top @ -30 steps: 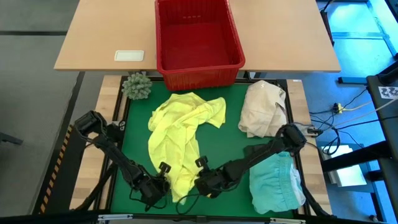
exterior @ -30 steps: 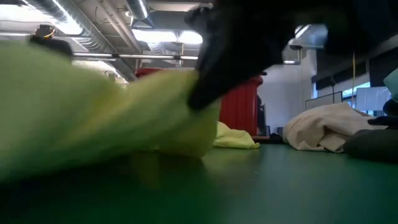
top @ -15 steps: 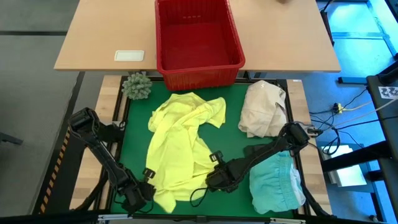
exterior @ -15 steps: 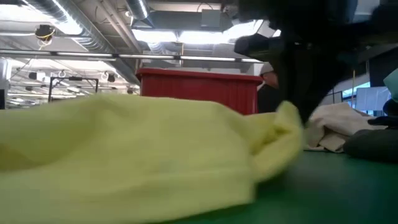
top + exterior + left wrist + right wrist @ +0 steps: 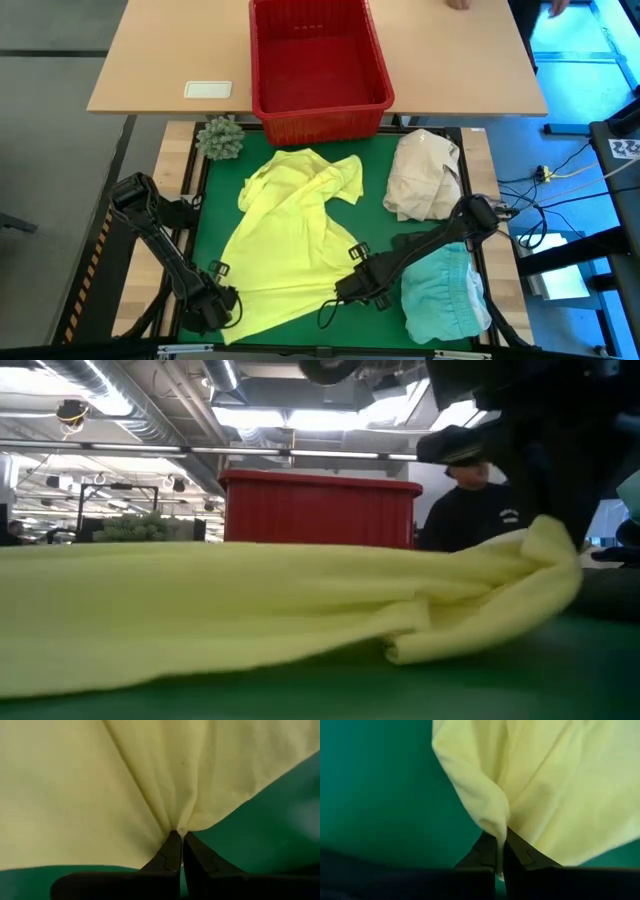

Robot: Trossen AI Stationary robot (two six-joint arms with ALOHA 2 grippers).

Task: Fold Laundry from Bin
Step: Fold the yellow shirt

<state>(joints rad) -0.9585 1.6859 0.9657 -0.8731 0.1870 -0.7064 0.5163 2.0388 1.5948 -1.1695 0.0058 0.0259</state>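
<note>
A bright yellow garment (image 5: 285, 240) lies spread on the green mat, its far part bunched near the red bin (image 5: 318, 60). My left gripper (image 5: 222, 305) is shut on its near left corner, and my right gripper (image 5: 345, 292) is shut on its near right corner. A light turquoise garment (image 5: 440, 295) lies at the near right and a dark garment (image 5: 415, 243) beside it. The bin stands beyond the mat on the wooden table. My left gripper pinches the yellow garment's near left corner (image 5: 178, 826) between its two fingers, coming from above and pointing down. The cloth gathers into pleats at the fingertips and fans out from them. My right gripper pinches a fold at the near right corner (image 5: 496, 827) between its two fingers, from above. The cloth there is raised off the mat (image 5: 550, 545) and droops in a roll.
A cream-white cloth bundle (image 5: 425, 178) lies at the mat's far right. A green spiky ball (image 5: 220, 138) sits at the far left corner. A white card (image 5: 208, 89) lies on the wooden table. A person (image 5: 470, 500) stands beyond the table.
My left gripper has gone toward the table's left edge and my right gripper toward the right, both tipping to point down. The yellow garment's near end, narrow before, has been spread wide between them; its far part has stayed by the bin.
</note>
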